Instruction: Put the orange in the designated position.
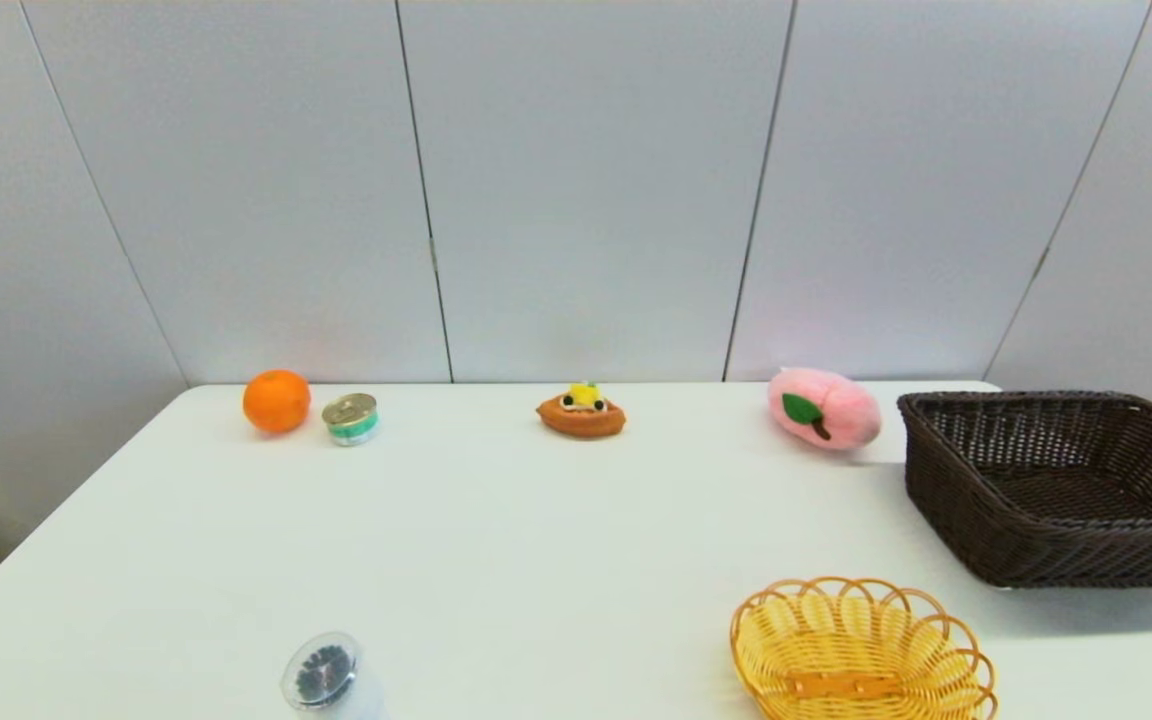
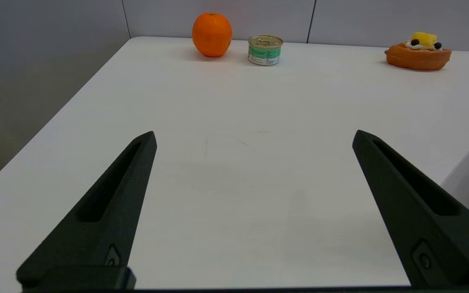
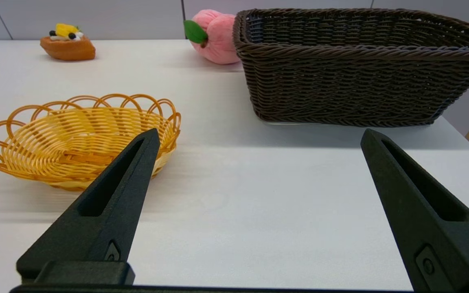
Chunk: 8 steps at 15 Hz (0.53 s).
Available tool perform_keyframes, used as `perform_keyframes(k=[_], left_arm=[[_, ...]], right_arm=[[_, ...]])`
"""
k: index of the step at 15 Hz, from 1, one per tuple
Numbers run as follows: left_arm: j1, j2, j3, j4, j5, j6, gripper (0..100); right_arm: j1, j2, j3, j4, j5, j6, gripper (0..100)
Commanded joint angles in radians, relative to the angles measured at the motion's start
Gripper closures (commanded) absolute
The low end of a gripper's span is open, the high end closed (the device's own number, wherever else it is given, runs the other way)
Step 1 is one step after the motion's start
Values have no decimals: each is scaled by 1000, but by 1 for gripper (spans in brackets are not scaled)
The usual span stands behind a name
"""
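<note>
The orange sat at the far left corner of the white table, close to the grey wall panels, with a small tin can just beside it on the side toward the table's middle; the two stood near each other but apart. Farther along the back edge lay an orange-brown toy pastry with a yellow top, and beyond it a pink plush peach with a green leaf, which rested just beside the far corner of the dark brown wicker basket. A yellow wicker basket stood at the near right, its front rim cut off by the head view's lower edge. At the near left a clear, round-topped object was also cut off at the edge, and what it was could not be made out. Nothing lay on the open stretch of tabletop between the orange and the near edge. The left gripper hovered low over the near left part of the table, well apart from the orange, its jaws spread wide with nothing between them. The right gripper hung over the near right part of the table beside the yellow basket, jaws likewise spread and holding nothing. Neither arm appeared in the head view. No mark on the tabletop showed the designated position, so it could not be told where it lay.
</note>
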Motion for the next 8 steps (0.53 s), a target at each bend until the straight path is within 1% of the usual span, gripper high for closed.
perform_keyframes(k=[1,8], left_arm=[[0,1,0,0,1,0,0],[0,1,0,0,1,0,0]], right_arm=[[0,0,0,-1,1,-2,0],[0,0,0,0,-7,1,0]])
